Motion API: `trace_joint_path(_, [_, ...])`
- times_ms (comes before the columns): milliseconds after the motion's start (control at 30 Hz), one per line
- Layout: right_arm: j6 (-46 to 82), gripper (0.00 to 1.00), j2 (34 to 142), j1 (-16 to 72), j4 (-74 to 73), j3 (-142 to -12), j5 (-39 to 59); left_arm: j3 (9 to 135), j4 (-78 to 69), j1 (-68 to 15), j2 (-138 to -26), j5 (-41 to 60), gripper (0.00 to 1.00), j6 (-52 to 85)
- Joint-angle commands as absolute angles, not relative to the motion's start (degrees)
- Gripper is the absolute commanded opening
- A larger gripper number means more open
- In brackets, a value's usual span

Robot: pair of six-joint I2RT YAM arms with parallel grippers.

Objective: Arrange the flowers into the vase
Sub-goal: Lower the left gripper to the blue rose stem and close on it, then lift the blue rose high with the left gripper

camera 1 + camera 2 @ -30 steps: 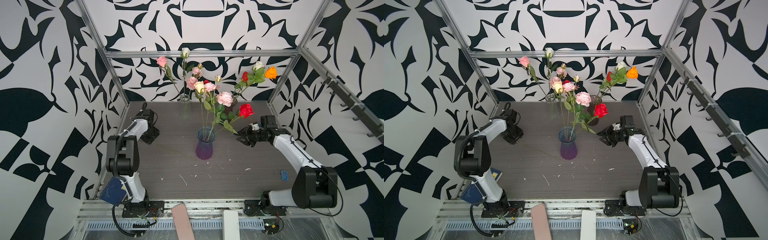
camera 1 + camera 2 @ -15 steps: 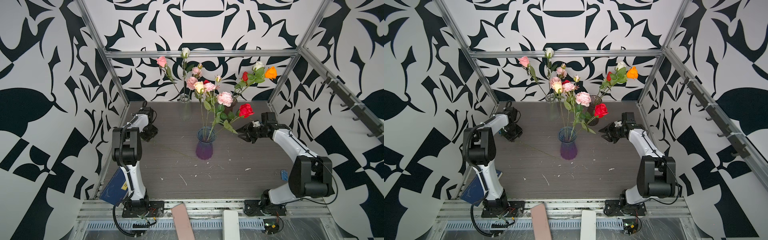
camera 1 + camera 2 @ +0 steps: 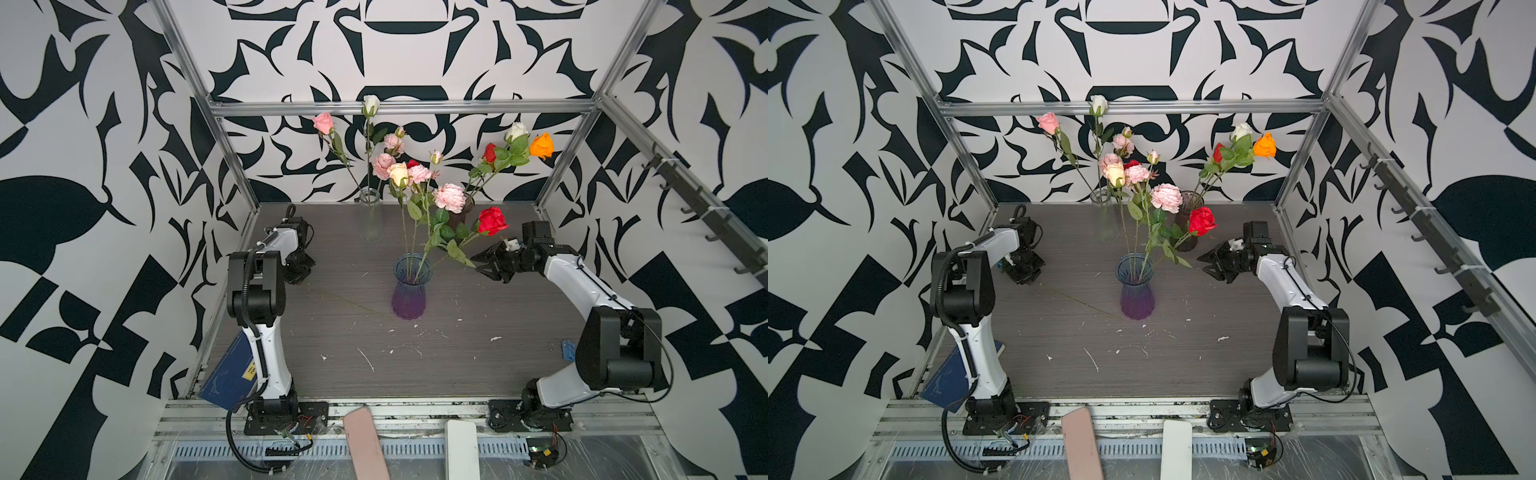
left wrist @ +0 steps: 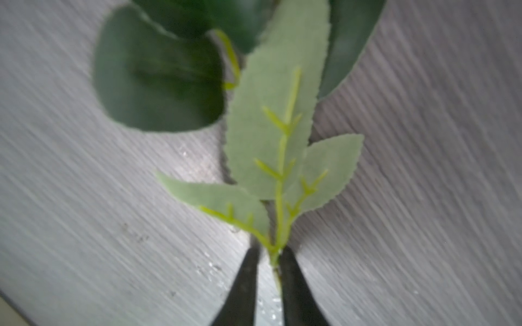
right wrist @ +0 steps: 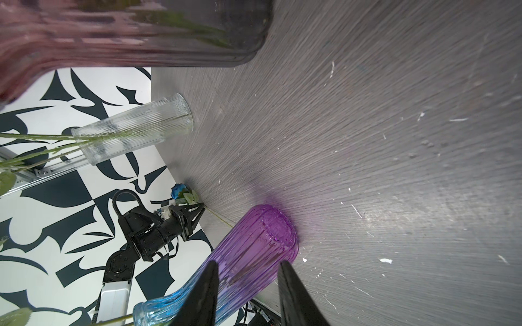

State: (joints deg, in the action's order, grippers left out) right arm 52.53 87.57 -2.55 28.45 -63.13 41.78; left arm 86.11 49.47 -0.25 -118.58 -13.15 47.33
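Only the right wrist view shows us the blue flower [image 5: 177,191], lying on the table [image 5: 367,141] near its left edge. Our left gripper [image 4: 269,254] is closing on its stem just below pale serrated leaves [image 4: 276,127]. Our right gripper [image 3: 482,262] stands parted and empty near the blue-purple vase [image 3: 408,299], which holds a red rose [image 3: 492,221] and pink blooms [image 3: 449,197].

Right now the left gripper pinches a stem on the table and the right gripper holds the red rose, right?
Not quite. The right gripper holds nothing: in both top views its jaws stand open, and the red rose stands in the purple vase. The left gripper is still closing on a stem on the table.
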Motion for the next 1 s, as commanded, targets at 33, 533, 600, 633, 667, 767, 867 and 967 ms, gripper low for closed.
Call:
trace_joint_path(33, [51.9, 0.39, 87.5, -2.8, 28.0, -65.8, 42.5, 86.7, 52.0, 0.5, -118.6, -13.5, 0.07, 47.5])
trace_joint_path(533, [51.8, 0.39, 87.9, -2.8, 29.1, -68.4, 43.2, 91.9, 49.0, 0.5, -105.1, -2.1, 0.0, 58.0])
trace_joint_path(600, [51.8, 0.39, 87.8, -2.8, 29.5, -68.7, 43.2, 91.0, 44.1, 0.5, -101.8, 0.0, 0.0, 58.5])
trace_joint_path(633, [51.8, 0.39, 87.7, -2.7, 29.7, -68.9, 43.1, 90.9, 42.1, 0.5, -100.5, 0.7, 0.0, 58.5])
trace_joint_path(667, [51.8, 0.39, 87.5, -2.7, 29.8, -68.9, 43.1, 91.1, 40.4, 0.6, -99.2, 1.7, 0.0, 58.6])
trace_joint_path(767, [51.7, 0.39, 86.6, -2.5, 30.1, -68.7, 43.1, 93.4, 37.1, 0.5, -96.6, 4.6, 0.0, 58.9])
trace_joint_path(867, [51.8, 0.39, 85.5, -2.4, 30.1, -67.6, 42.9, 94.6, 32.3, 0.5, -94.6, 8.8, 0.0, 60.0])
trace_joint_path(967, [51.8, 0.39, 84.4, -2.3, 30.1, -66.5, 42.8, 92.8, 25.5, 0.5, -92.2, 12.3, 0.0, 62.9])
